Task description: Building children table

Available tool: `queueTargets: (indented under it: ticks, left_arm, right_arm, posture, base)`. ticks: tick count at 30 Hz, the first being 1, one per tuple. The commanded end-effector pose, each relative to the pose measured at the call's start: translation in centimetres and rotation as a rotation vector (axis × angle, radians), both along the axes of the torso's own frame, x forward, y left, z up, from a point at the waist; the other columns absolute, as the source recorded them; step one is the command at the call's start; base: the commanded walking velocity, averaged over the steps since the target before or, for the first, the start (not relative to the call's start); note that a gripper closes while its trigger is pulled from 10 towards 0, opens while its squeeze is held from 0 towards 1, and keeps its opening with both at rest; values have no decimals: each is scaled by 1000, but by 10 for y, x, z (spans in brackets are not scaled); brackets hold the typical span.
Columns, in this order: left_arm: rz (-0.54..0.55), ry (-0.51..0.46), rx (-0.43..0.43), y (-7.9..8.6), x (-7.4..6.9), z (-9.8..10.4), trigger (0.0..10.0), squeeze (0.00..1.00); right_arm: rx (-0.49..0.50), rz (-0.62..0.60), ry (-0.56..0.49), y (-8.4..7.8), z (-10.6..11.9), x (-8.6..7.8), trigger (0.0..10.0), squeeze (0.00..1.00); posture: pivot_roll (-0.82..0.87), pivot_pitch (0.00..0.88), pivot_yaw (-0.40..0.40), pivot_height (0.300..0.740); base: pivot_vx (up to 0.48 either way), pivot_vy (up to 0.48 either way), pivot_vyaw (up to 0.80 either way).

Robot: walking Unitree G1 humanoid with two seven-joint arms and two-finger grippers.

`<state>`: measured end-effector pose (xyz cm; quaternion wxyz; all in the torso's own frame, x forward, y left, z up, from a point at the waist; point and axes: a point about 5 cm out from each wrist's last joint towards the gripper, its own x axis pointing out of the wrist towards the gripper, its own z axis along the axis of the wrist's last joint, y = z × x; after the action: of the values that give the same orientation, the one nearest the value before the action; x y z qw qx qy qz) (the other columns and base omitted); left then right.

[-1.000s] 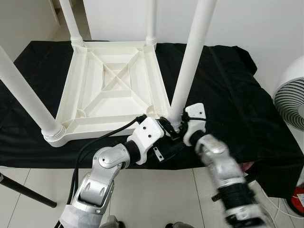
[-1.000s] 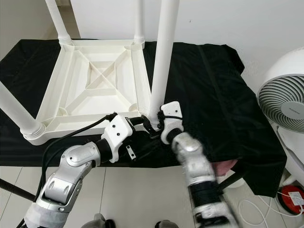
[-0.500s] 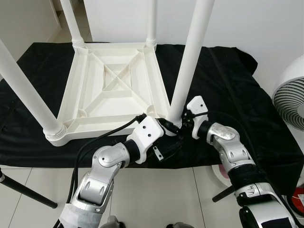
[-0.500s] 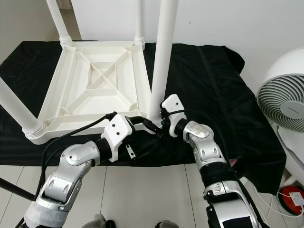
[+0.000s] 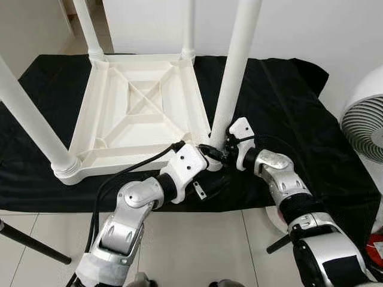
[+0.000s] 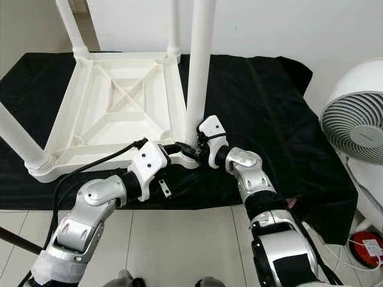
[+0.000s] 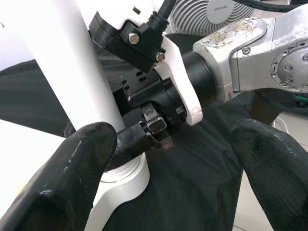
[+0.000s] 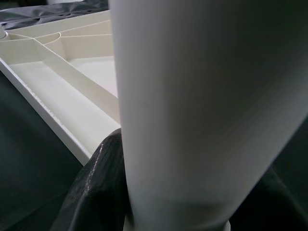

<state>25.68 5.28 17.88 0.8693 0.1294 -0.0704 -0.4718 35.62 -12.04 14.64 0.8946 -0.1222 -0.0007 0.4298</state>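
Your upturned table (image 5: 140, 113) lies on black cloth (image 5: 281, 113), fan (image 5: 365, 122) right. Right gripper (image 5: 224, 149) clamps the near-right leg (image 5: 236, 66); left gripper (image 7: 173, 159) spread apart.

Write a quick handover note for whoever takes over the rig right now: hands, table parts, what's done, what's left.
Right hand: shut around the base of the near right leg.
Left hand: open, beside that same leg base, holding nothing.
The white table top lies upside down on the black cloth; all four legs stand in their corner sockets.
Left: probably seat or tighten this last leg, then turn the table upright.
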Motion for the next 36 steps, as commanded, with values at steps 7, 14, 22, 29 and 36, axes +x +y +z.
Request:
queueTargets:
  ticks: [7, 14, 22, 29, 36]
  left_arm:
    - [80, 8, -24, 2, 2, -3, 10000, 0]
    - [76, 17, -23, 1, 1, -5, 10000, 0]
    - [65, 24, -24, 0, -1, -6, 10000, 0]
    - [58, 25, -21, 0, -1, -6, 10000, 0]
    - [53, 28, -22, -1, -2, -6, 10000, 0]
  right_arm:
    - [-3, -12, 45, 3, -19, -7, 10000, 0]
    - [50, -99, 11, 3, -16, -12, 10000, 0]
    - [130, -205, -29, 13, -10, -23, 10000, 0]
    - [213, -418, -18, 24, -8, -31, 10000, 0]
    - [260, -681, -2, 38, -12, -41, 10000, 0]
  posture:
    - [-86, 59, 18, 740]
    - [-94, 69, 19, 740]
    - [-107, 78, 27, 740]
    - [-109, 79, 29, 740]
    - [-108, 83, 30, 740]
  base:
    - [0, 0, 0]
    - [0, 0, 0]
    - [0, 0, 0]
    - [0, 0, 0]
    - [0, 0, 0]
